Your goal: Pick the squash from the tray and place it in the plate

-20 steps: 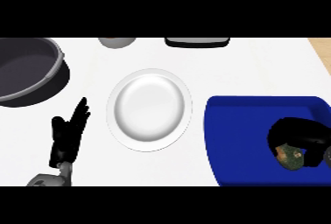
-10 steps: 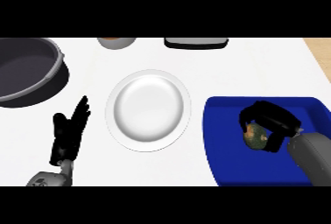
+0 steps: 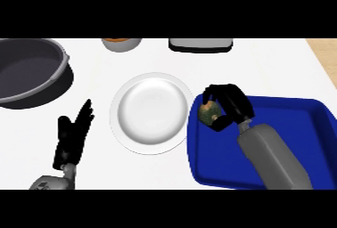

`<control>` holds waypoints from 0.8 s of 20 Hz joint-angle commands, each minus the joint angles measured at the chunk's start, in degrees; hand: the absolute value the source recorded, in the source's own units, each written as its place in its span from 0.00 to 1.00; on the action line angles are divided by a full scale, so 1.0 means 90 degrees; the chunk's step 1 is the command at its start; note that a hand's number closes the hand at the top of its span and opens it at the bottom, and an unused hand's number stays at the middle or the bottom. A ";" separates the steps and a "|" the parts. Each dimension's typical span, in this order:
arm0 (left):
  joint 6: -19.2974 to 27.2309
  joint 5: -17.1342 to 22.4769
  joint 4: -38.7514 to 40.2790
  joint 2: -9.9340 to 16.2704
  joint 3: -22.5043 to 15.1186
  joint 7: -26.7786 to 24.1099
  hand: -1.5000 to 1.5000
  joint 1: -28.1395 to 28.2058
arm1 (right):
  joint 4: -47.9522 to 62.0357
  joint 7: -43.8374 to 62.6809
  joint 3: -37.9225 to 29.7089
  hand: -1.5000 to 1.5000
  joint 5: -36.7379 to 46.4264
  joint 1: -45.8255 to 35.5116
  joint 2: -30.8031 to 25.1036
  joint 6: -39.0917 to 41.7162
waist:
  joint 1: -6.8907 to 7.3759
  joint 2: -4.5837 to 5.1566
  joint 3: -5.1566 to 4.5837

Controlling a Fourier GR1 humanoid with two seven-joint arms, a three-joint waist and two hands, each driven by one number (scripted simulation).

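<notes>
Your right robot hand (image 3: pixel 227 104) is curling round the squash (image 3: pixel 210 113), holding it over the left edge of the tray (image 3: pixel 296 116). The plate (image 3: pixel 150 113) is sitting just to that hand's left on the worktop (image 3: pixel 276 67). Your left robot hand (image 3: pixel 71 139) is resting open, fingers straight, left of the plate.

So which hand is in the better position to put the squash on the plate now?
The right hand. Its fingers are curled round the squash at the blue tray's left edge, beside the plate. The left hand rests open on the plate's other side, holding nothing.
</notes>
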 commanded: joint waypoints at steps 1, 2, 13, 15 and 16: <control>-0.0016 -0.0041 -0.0002 0.0045 -0.0014 0.0027 0.50 -0.0035 | -0.0218 0.1768 -0.0143 1.00 0.0533 -0.0495 0.0984 -0.1027 | 0.0023 -0.0059 0.0022; -0.0010 -0.0030 0.0038 -0.0016 -0.0047 0.0000 0.50 0.0020 | -0.0289 0.2182 -0.0195 1.00 0.0744 -0.0715 0.1107 -0.1261 | 0.0015 -0.0063 0.0009; -0.0123 -0.0068 0.0113 -0.0106 -0.0157 -0.0055 0.50 -0.0298 | -0.0093 0.7446 0.0937 1.00 0.2259 -0.2210 0.1150 -0.1944 | 0.0377 0.0139 0.0054; -0.0254 -0.0004 0.0066 -0.0012 -0.0124 -0.0046 0.50 -0.0253 | 0.0060 0.8483 0.1337 1.00 0.2419 -0.2522 0.1152 -0.1843 | 0.0456 0.0170 0.0070; -0.0065 -0.0119 0.0195 -0.0250 -0.0239 -0.0236 0.50 -0.0143 | 0.0050 0.8915 0.1531 1.00 0.2387 -0.2696 0.1152 -0.1666 | 0.0413 0.0186 0.0071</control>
